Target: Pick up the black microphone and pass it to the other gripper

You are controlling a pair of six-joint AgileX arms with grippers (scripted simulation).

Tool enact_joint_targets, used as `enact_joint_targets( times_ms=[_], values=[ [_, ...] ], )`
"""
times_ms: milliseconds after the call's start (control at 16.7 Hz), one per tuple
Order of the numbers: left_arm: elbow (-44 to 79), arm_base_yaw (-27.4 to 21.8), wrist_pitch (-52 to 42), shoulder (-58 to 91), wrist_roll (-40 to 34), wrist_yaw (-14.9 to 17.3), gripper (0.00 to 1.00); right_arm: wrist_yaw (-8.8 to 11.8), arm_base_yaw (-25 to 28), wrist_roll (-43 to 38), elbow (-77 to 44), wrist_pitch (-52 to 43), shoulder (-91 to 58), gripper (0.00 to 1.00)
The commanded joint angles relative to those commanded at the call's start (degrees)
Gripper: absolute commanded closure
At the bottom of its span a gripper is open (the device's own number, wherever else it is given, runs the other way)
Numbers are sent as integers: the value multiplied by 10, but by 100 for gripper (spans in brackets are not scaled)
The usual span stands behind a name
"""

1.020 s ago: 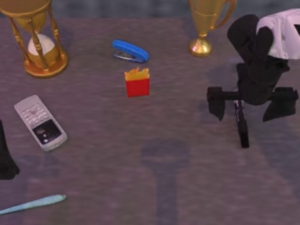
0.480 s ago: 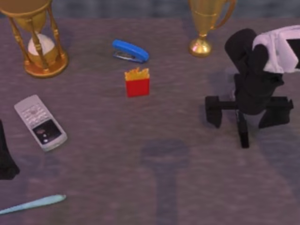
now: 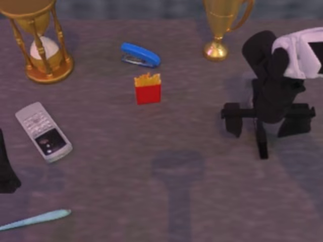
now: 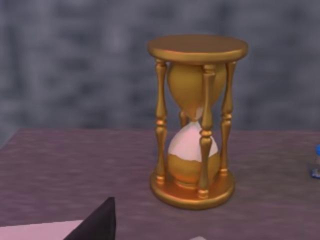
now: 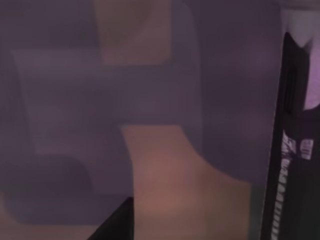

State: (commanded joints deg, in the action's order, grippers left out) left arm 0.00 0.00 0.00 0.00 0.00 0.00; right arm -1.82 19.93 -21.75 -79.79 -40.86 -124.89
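The right gripper (image 3: 266, 120), spread wide astride the black microphone (image 3: 261, 142) (lying on the worktop's right), should clench squarely around its handle.

A gold hourglass (image 3: 43, 43) is seen at the table's (image 3: 151, 201) far left, a gold trophy (image 3: 222, 27) far right. A blue stapler (image 3: 140, 55) is placed just behind a red fries box (image 3: 148, 89). A grey phone (image 3: 43, 131) and pale blue pen (image 3: 35, 220) are laid at left.

Right gripper (image 3: 262, 121) low, jaws spread
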Motion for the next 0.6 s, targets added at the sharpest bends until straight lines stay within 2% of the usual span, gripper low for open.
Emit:
enact_joint_targets(
  times_ms=[300,600],
  values=[
    [0,0,0,0,0,0,0,0,0,0,0,0,0,98],
    [0,0,0,0,0,0,0,0,0,0,0,0,0,100]
  ],
)
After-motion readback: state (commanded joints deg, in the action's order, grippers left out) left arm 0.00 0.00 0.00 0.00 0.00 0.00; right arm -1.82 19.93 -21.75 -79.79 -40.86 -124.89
